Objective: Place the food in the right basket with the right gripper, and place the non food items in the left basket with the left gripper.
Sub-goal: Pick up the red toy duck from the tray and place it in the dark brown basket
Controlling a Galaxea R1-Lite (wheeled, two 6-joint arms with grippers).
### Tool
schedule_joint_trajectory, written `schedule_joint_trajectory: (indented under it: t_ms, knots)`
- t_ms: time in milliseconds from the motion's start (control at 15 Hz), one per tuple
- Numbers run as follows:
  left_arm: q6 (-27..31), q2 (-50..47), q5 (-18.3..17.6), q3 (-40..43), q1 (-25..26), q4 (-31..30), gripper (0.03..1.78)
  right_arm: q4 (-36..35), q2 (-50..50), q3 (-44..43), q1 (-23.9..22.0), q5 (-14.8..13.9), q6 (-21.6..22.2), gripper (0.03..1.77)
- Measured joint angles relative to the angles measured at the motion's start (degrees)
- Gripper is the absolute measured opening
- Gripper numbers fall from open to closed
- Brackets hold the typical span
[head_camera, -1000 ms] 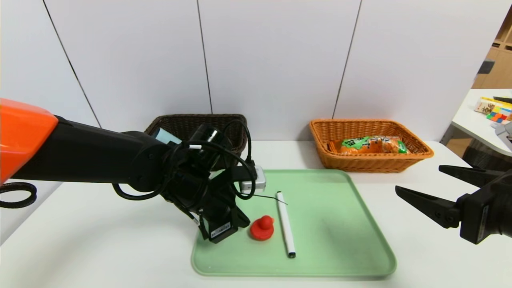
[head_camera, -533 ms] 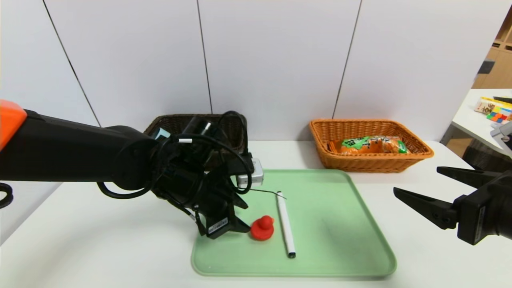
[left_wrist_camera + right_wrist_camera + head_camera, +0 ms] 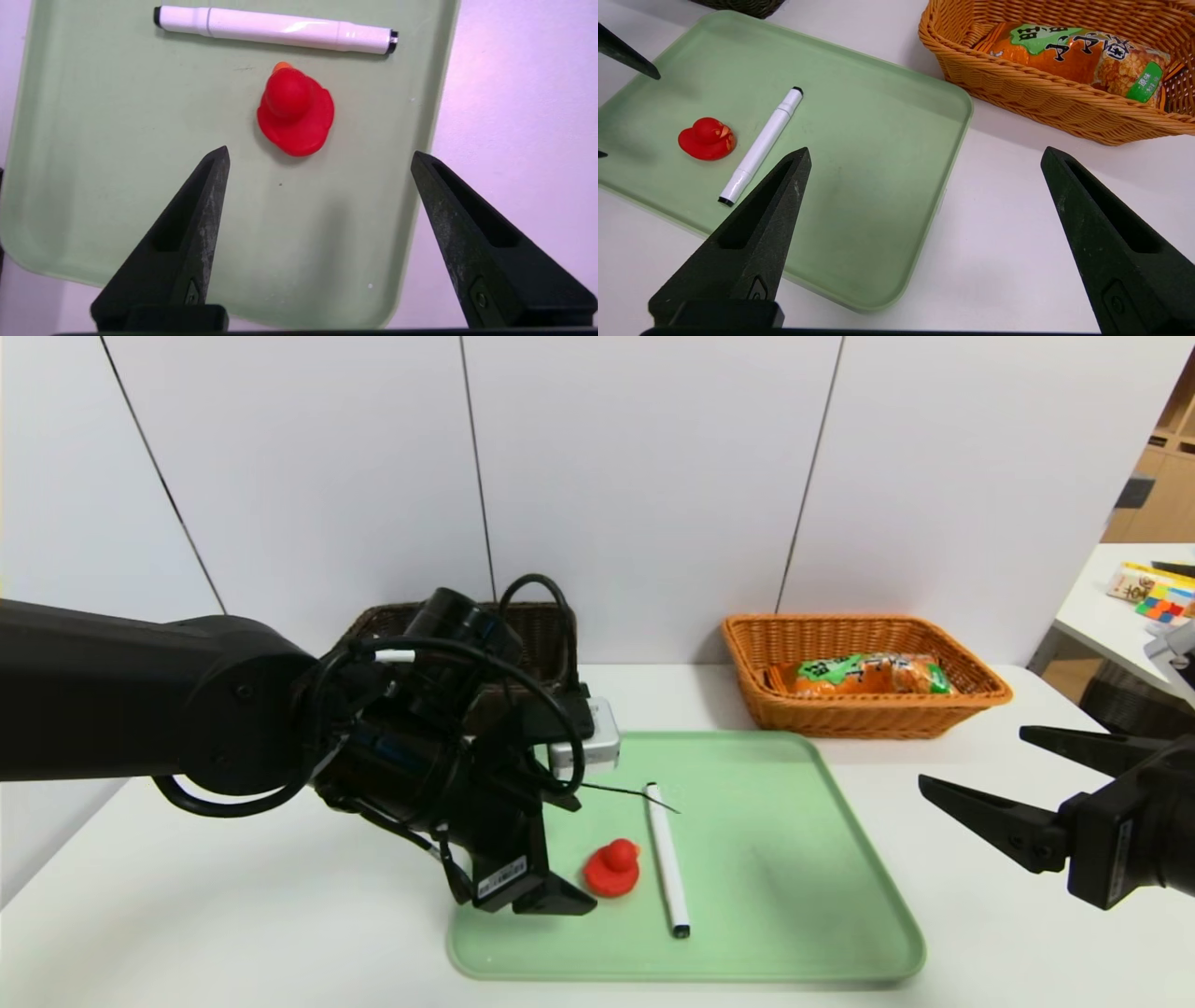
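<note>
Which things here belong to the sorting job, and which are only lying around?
Job:
- red duck and white marker on the green tray
- snack packet in the orange basket
- dark basket
- left gripper, open by the duck
- right gripper, open, parked

Lying about:
- colour cube on the side table

A white table [image 3: 233,915] is seen carrying three things. A pale green tray [image 3: 794,859] lies flat near its front middle. Behind the tray to the left, against the wall, a dark wicker basket [image 3: 551,635] is set. An orange wicker basket [image 3: 868,714] is set behind the tray to the right.
</note>
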Motion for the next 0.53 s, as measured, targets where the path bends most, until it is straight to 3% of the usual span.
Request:
schedule_joint_trajectory:
  t_ms: [533]
  knots:
    - [-0.41,4.14,0.27,-2.24,-1.9,-0.35,1.6,0.0,-0.32,-0.2,0.0,0.02,0.0,1.7]
